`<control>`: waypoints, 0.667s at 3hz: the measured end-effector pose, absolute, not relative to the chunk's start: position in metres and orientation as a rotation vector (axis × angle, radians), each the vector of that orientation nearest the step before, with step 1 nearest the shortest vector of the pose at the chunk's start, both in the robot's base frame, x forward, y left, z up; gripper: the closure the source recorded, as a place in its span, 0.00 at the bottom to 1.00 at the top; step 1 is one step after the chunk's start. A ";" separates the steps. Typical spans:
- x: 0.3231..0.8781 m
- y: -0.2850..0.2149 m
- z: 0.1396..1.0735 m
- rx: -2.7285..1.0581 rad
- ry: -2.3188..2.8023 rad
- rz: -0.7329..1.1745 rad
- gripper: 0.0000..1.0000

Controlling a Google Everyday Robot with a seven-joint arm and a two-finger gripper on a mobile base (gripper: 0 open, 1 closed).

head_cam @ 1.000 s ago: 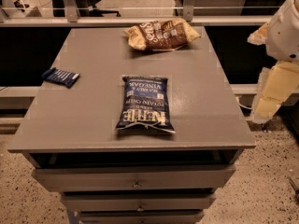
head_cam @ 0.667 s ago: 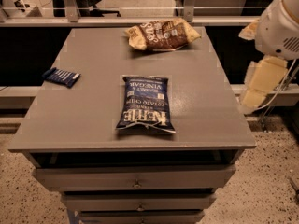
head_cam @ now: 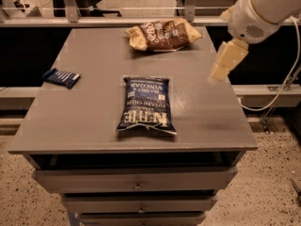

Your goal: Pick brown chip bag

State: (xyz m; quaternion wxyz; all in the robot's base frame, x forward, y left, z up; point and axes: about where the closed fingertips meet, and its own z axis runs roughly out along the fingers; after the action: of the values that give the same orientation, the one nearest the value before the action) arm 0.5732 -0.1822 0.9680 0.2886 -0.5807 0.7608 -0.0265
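The brown chip bag (head_cam: 162, 34) lies crinkled at the far middle of the grey table (head_cam: 94, 126), with tan ends and white lettering. My gripper (head_cam: 225, 60) hangs from the white arm (head_cam: 263, 8) at the upper right. It is above the table's right side, to the right of the brown bag and a little nearer to me, apart from it and holding nothing that I can see.
A dark blue Kettle chip bag (head_cam: 146, 105) lies in the middle of the table. A small flat blue packet (head_cam: 61, 77) lies near the left edge. Drawers (head_cam: 136, 180) are below the front edge. A cable (head_cam: 282, 86) hangs at the right.
The arm and gripper have moved left and farther back from beside the table's right edge to over its right side, closer to the brown bag. The bags have not moved.
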 end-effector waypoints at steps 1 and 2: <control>0.632 -0.174 0.977 -1.443 1.955 -0.047 0.00; 0.636 -0.172 0.976 -1.432 1.951 -0.039 0.00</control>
State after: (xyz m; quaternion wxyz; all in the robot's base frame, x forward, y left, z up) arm 0.6355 -0.1722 0.9760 0.3530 -0.5534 0.7542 -0.0150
